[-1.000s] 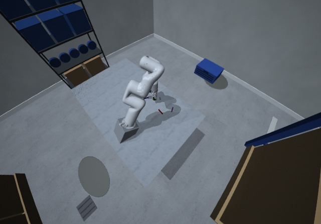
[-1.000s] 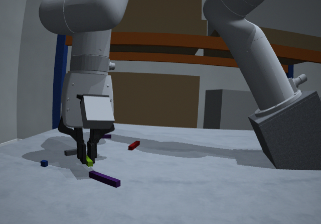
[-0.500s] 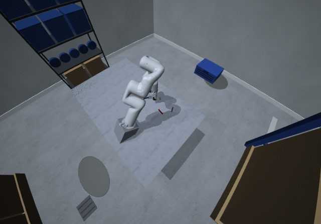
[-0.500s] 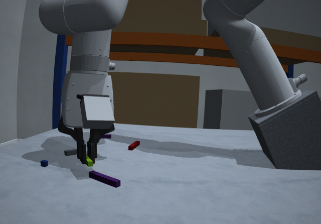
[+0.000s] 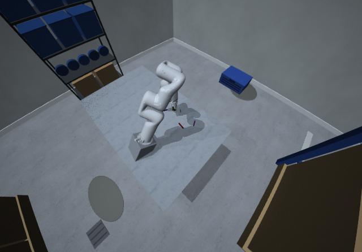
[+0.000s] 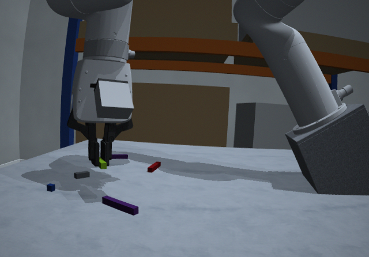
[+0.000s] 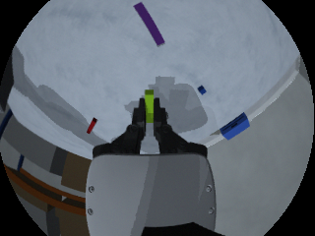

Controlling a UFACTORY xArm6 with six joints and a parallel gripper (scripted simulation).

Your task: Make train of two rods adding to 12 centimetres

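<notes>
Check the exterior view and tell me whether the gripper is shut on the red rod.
No: the gripper is shut on the lime rod, while the red rod lies apart on the table.

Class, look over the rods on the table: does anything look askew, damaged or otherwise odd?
Nothing stands out. The claw is shut on the lime rod; the grey, blue, red and purple rods lie flat, scattered apart.
</notes>
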